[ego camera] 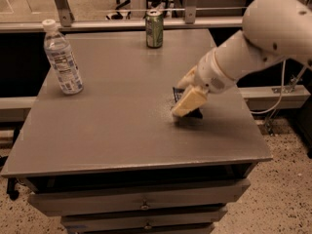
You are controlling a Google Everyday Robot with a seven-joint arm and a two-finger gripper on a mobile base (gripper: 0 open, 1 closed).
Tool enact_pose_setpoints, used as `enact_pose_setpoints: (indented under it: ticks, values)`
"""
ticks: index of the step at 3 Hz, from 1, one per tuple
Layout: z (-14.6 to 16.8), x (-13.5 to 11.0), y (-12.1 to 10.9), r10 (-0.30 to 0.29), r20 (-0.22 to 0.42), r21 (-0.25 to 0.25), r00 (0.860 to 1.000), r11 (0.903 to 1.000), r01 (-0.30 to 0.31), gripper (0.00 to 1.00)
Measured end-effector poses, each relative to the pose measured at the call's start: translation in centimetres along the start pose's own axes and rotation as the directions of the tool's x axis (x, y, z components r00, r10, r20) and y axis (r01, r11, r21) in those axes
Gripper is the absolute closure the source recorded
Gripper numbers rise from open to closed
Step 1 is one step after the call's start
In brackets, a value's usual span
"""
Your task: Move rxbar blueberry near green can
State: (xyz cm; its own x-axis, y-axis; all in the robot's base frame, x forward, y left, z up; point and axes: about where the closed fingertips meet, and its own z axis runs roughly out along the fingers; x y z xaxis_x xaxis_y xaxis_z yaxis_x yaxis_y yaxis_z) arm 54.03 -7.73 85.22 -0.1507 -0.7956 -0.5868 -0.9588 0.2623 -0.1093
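Observation:
The rxbar blueberry (177, 94) is a small dark wrapper at the right middle of the grey table (112, 130), mostly hidden by my gripper. My gripper (187, 95) reaches in from the right on the white arm. Its cream fingers (191, 101) are closed around the bar, holding it just above the tabletop. The green can (154, 29) stands upright at the far middle edge of the table, well beyond the gripper.
A clear water bottle (62, 59) with a white cap stands at the far left of the table. Drawers (141, 204) run below the front edge. A metal rail and a glass partition lie behind the table.

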Motion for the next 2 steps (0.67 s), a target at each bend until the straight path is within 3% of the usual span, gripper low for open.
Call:
enact_pose_setpoints:
  ticks: [1, 2]
  values:
    - [-3.4, -4.2, -4.5, -0.116, 0.062, 0.071, 0.991, 0.9912, 0.112, 1.0]
    - [-6.2, -6.5, -6.2, -0.149, 0.096, 0.137, 0.984, 0.9814, 0.135, 1.0]
